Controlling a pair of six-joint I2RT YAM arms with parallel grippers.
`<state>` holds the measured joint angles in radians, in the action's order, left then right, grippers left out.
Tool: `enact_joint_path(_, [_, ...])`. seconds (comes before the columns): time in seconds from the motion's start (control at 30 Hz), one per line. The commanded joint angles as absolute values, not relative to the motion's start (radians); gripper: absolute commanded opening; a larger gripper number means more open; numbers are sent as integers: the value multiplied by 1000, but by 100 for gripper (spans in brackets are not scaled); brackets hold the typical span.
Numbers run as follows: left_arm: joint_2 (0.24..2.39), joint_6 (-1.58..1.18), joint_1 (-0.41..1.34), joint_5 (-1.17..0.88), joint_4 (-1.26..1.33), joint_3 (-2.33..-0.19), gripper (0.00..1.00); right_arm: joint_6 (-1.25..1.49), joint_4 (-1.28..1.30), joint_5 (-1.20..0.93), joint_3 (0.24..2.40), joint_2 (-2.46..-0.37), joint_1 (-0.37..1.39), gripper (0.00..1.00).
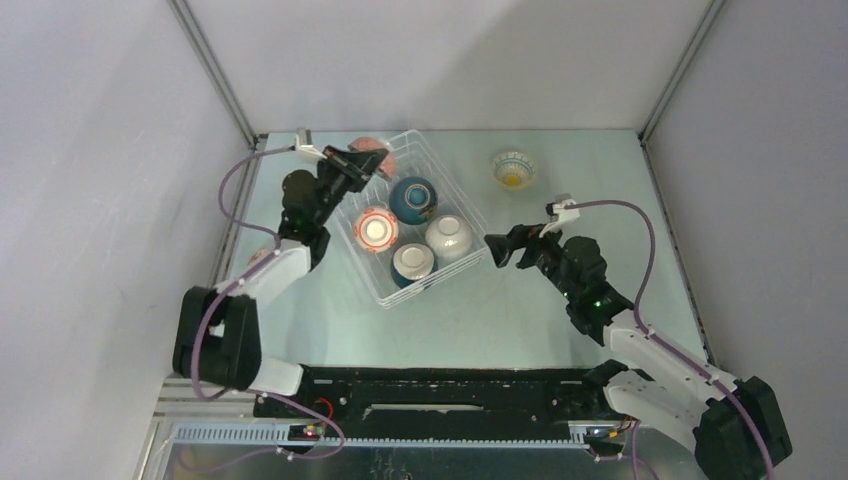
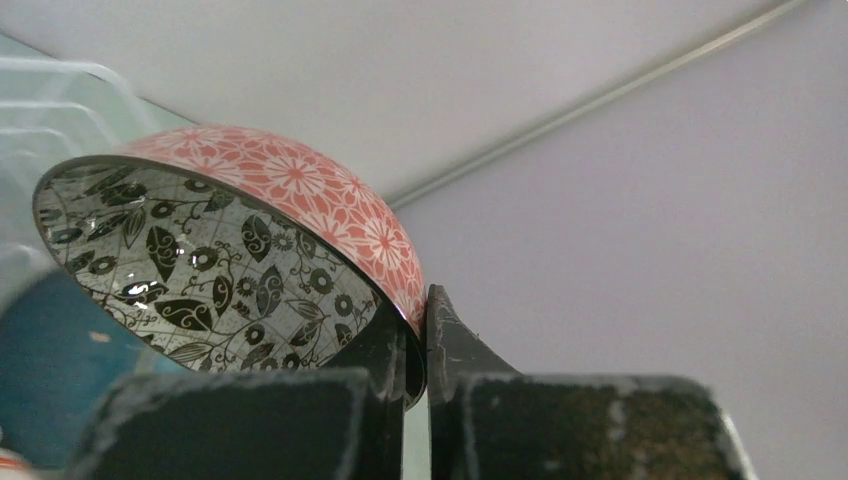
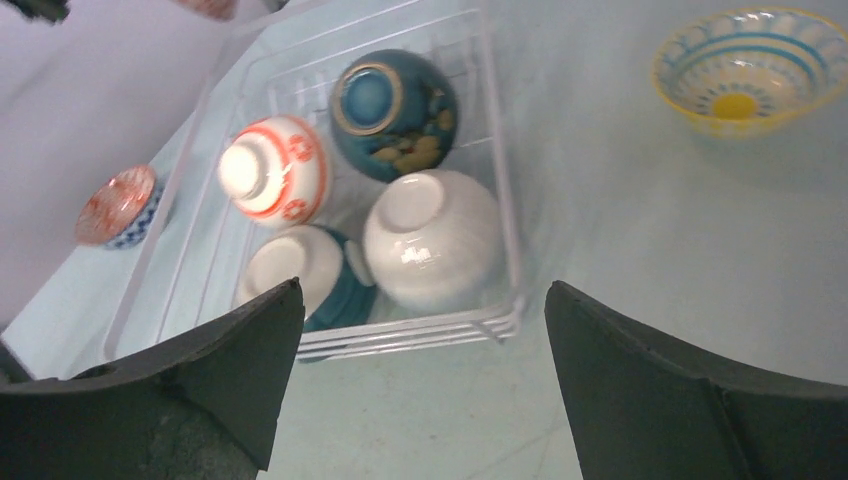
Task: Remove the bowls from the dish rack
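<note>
White wire dish rack (image 1: 456,190), square, set diagonally mid-table. Inside, four bowls upside down, close together: dark teal bowl (image 1: 412,199), red-patterned white bowl (image 1: 376,229), plain white bowl (image 1: 449,238), teal-and-white bowl (image 1: 412,262). Red floral bowl (image 2: 290,190), black leaf print inside, tilted at rack's far-left corner, rim pinched by left gripper (image 2: 425,300). Yellow bowl (image 1: 513,168) upright on table, right of rack, apart.

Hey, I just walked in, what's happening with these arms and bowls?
The left gripper is shut on the rim of a red flowered bowl, holding it tilted over the far corner of the dish rack. The right gripper is open and empty, facing the rack. Four bowls sit upside down in it; a yellow bowl and a small red bowl are on the table.
</note>
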<state>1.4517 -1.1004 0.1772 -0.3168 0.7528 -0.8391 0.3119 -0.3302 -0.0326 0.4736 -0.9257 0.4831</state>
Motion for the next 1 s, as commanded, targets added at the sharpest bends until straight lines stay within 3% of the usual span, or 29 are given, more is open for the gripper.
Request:
enact_joint_path(0.0, [1272,-1139,323,-160,677,-825,0,176,-436,53,474,-896,597,97])
enact_joint_path(0.13, [1171,-1242,437,43,484,-844,0,202,-491,42,475,-895,624,97])
enact_joint_path(0.33, [1108,-1423,630,390,-14,-1039,0,230,-557,77,474,-885,661,94])
enact_joint_path(0.53, [1089,-1593,802,643,-15,-1034,0,245,-657,152,479,-931,758,92])
enact_joint_path(0.97, [1207,-1672,944,756,50,-1149,0,327,-819,209,479,-1047,839,84])
